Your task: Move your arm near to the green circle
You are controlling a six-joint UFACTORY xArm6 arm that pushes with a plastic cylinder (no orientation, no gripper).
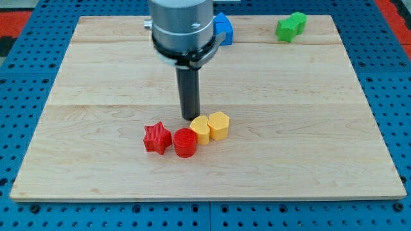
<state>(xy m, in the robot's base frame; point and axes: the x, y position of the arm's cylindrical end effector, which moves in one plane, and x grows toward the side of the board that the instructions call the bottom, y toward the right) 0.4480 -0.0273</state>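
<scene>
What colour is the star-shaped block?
Red star, at the view's bottom, left of my tip.

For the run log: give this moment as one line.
tip: just above yellow blocks | green block: top right, far off | red star, red cylinder: below tip | blue block: behind arm

A: so where's the arm at right now?

B: coming in from the view's top, a bit left of centre. the fat grey metal wrist housing [182,25] fills the upper part, with a black collar [187,59] under it

A: and the rod?

B: dark rod [189,90] hangs straight down from the collar, looks upright, no tilt i can see. my tip [190,118] sits roughly mid-view, right down at the surface
</scene>
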